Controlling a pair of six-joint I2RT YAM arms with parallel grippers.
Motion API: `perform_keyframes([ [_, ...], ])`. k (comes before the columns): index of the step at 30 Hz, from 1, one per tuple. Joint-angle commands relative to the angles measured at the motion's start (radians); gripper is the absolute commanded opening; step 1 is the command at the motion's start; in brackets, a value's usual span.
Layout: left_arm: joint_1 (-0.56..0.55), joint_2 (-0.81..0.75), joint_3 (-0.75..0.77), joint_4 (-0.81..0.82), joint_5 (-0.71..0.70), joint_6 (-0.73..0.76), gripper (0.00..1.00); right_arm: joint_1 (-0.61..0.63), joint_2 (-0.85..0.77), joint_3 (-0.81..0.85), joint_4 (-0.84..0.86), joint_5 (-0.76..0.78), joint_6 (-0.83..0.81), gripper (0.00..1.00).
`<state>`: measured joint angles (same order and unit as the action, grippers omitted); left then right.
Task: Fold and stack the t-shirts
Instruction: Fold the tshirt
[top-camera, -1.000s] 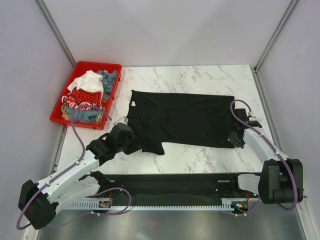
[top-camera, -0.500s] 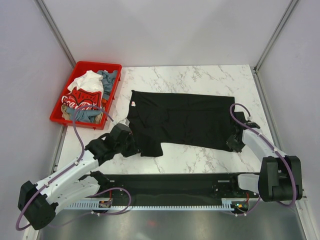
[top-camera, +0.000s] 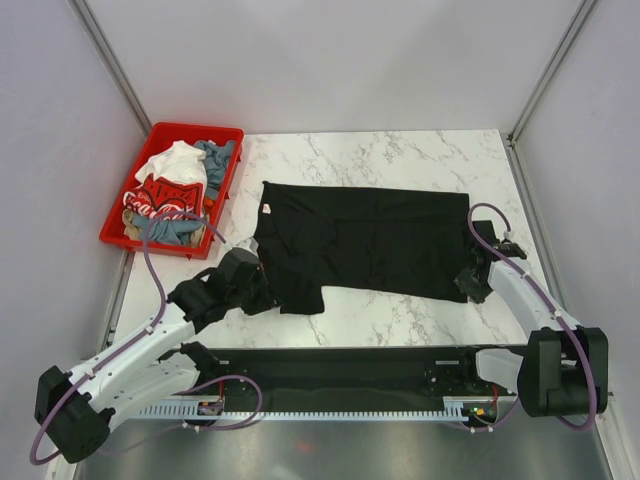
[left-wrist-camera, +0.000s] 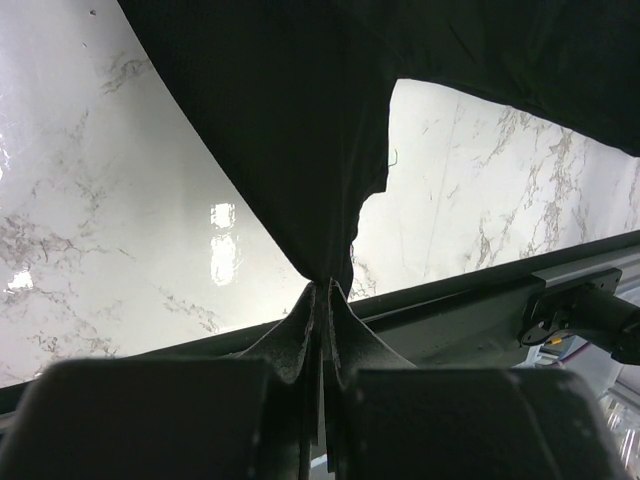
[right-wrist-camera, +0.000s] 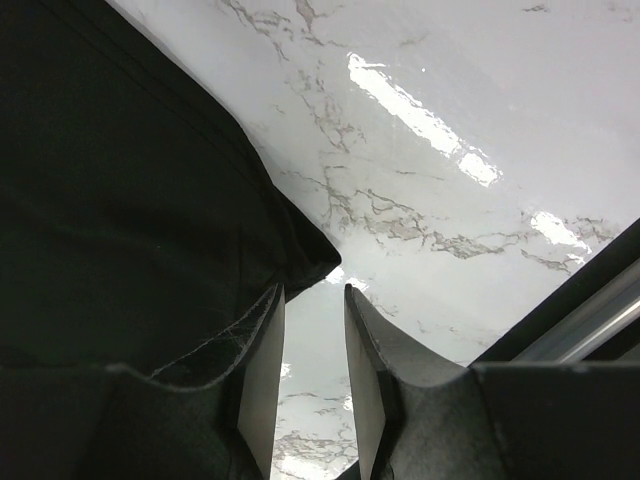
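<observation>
**On the marble, one corner pinched, one corner free**

Down at the near-left corner of the black t-shirt (top-camera: 360, 240), the left gripper (top-camera: 262, 290) is clamped tight. The left wrist view says it all: both fingers (left-wrist-camera: 300, 335) pressed flat together, a fold of black cloth caught right at their tips, and the fabric fanning up and away from the pinch. That's a firm grasp on the tee's edge.

Over on the right side, a different story. The right gripper (top-camera: 472, 280) sits low at the shirt's near-right corner with its jaws parted. From the right wrist camera you can see bare marble shining through the gap between the fingers (right-wrist-camera: 262, 345). The black corner lies just beside the left-hand finger and is not caught between the two. Nothing is held there.

The tee itself lies spread across the middle of the marble table (top-camera: 400, 155), long side running left to right. Its small neck label (top-camera: 267, 208) shows at the far-left edge, and a flap juts toward the near edge where the left gripper has it.

Off at the far-left corner stands the red bin (top-camera: 200, 127), well apart from the black shirt. Heaped inside are a white tee (top-camera: 178, 162), a red Coca-Cola tee (top-camera: 165, 195) and a grey-blue tee (top-camera: 217, 155), all crumpled together.
</observation>
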<state>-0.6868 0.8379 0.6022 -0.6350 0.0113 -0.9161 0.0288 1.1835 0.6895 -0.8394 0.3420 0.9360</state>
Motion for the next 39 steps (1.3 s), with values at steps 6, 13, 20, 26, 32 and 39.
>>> perform_keyframes([
  [6, -0.003, -0.031, -0.004, -0.006, 0.021, 0.034, 0.02, 0.0, 0.004, 0.004, 0.002, 0.022, 0.058, 0.38],
  [13, -0.003, -0.033, -0.005, -0.005, 0.021, 0.034, 0.02, 0.0, 0.056, -0.073, 0.069, 0.071, 0.081, 0.38],
  [20, -0.003, -0.033, -0.004, -0.008, 0.018, 0.036, 0.02, -0.001, 0.056, -0.123, 0.098, 0.133, 0.101, 0.27],
  [26, -0.003, -0.028, 0.007, -0.006, 0.018, 0.036, 0.02, -0.001, 0.018, -0.12, 0.114, 0.181, 0.09, 0.04],
  [32, -0.003, -0.029, 0.021, -0.006, 0.018, 0.036, 0.02, -0.001, -0.025, -0.117, 0.129, 0.141, 0.064, 0.0],
  [39, -0.002, 0.001, 0.085, -0.011, -0.008, 0.074, 0.02, 0.0, -0.056, -0.056, 0.118, 0.118, 0.011, 0.0],
])
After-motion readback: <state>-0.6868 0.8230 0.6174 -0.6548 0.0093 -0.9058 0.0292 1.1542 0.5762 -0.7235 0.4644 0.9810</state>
